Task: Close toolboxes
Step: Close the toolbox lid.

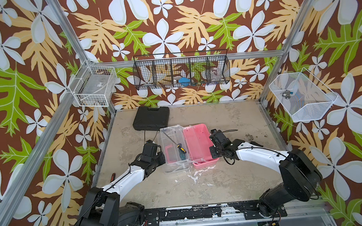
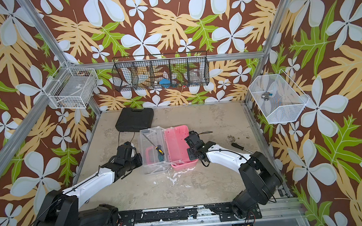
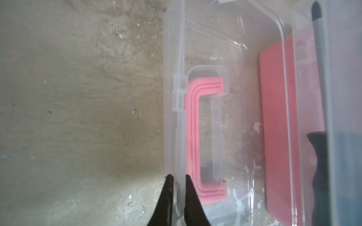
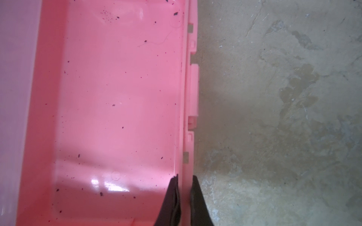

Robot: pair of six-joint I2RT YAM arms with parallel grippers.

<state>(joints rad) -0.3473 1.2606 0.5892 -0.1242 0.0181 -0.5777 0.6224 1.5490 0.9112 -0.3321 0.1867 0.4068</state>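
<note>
Here the left tool (image 3: 177, 197) clamps the clear lid (image 3: 235, 58) holding a screwdriver (image 1: 181, 149), the right tool (image 4: 184, 197) the empty pink base (image 4: 117, 97).

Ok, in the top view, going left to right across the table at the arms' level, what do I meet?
Left gripper → clear lid with a screwdriver on it → pink base → right gripper.

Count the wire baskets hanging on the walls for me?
3: a white wire basket at the left, a black divided basket on the back wall, a white mesh basket at the right. None looks hidden.
</note>
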